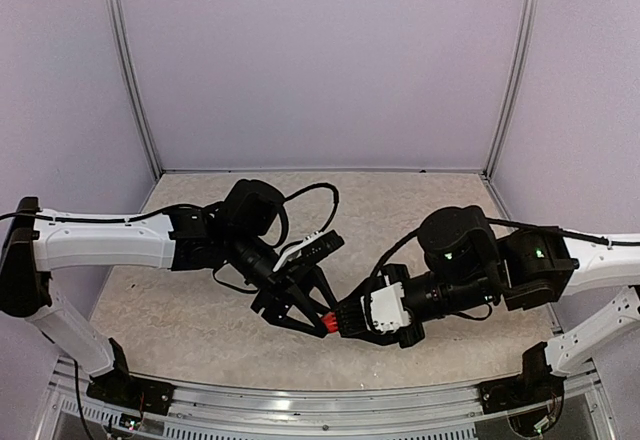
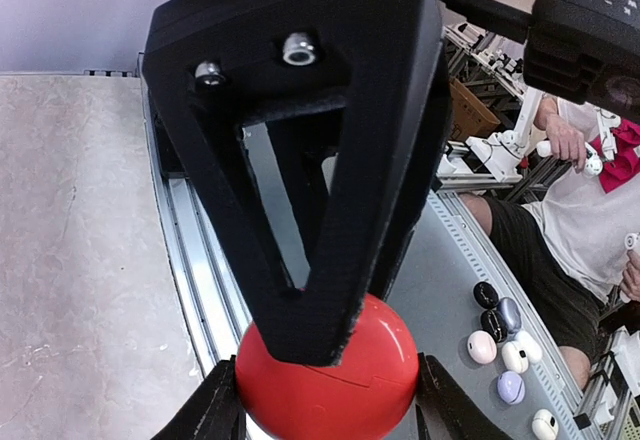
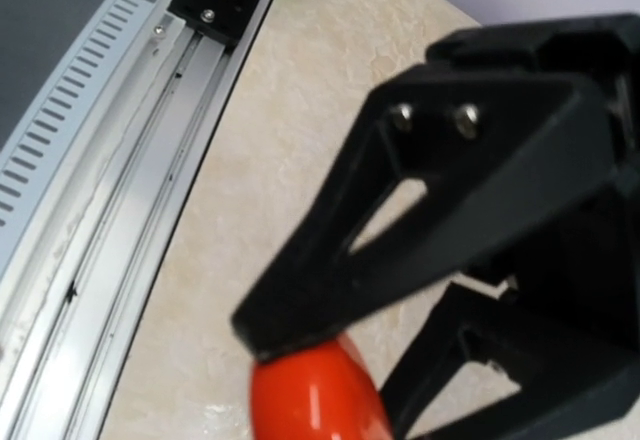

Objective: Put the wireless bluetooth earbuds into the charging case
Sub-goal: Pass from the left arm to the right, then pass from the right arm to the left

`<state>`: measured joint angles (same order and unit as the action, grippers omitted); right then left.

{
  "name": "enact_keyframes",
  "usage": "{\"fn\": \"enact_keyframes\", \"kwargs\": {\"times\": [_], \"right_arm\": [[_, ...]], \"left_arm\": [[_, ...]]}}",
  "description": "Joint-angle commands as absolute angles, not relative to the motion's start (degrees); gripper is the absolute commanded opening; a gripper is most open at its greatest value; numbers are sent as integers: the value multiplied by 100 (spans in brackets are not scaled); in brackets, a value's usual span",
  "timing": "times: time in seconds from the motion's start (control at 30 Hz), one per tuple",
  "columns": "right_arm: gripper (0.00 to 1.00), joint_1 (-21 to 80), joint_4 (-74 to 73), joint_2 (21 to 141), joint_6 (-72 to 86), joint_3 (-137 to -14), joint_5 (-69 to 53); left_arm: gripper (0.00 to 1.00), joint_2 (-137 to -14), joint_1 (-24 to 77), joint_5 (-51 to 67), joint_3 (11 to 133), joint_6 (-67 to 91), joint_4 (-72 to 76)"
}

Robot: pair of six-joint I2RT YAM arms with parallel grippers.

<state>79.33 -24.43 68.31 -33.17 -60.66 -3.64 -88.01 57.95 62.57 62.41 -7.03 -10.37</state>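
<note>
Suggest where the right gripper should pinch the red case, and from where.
Probably the exposed rounded half of the red case, past its seam, coming opposite the left gripper, whose fingers flank its sides. Pinch its widest part: the smooth dome could slip.

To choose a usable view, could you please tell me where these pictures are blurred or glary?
Top external: sharp, evenly lit, the red case tiny. Left wrist: case crisp, faint sheen. Right wrist: the close black finger is blurred, a glare streak on the case.
</note>
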Motion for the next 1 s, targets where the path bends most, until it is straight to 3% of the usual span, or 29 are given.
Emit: {"fn": "enact_keyframes", "kwargs": {"times": [0.0,0.2,0.33,0.43,0.53,0.57,0.73,0.97], "right_arm": [[38,8058,-2567,6963,-3433,-6265,-249],[27,8086,-2566,6984,-3452,-6232,-187],[18,8087,-2575,6991,-3450,-6215,-151],[12,8086,-2524,6955,-3422,-6186,-108],[9,8089,-2451,6884,-3374,-6137,-52],[9,8093,-2426,6856,-3347,-6114,-45],[8,8067,-2270,6660,-3146,-5949,160],[8,7469,-1928,6227,-2428,-5850,-399]], "left_arm": [[31,-8889,5827,6354,6450,-650,-1046],[32,-8877,5827,6348,6426,-660,-1065],[43,-8845,5827,6296,6424,-680,-1058],[62,-8771,5817,6122,6442,-677,-1038],[96,-8638,5777,5889,6438,-688,-1046],[99,-8587,5721,5796,6430,-679,-1050],[99,-7970,5231,4861,6316,-528,-958],[99,-6079,5102,1723,4955,40,833]]}}
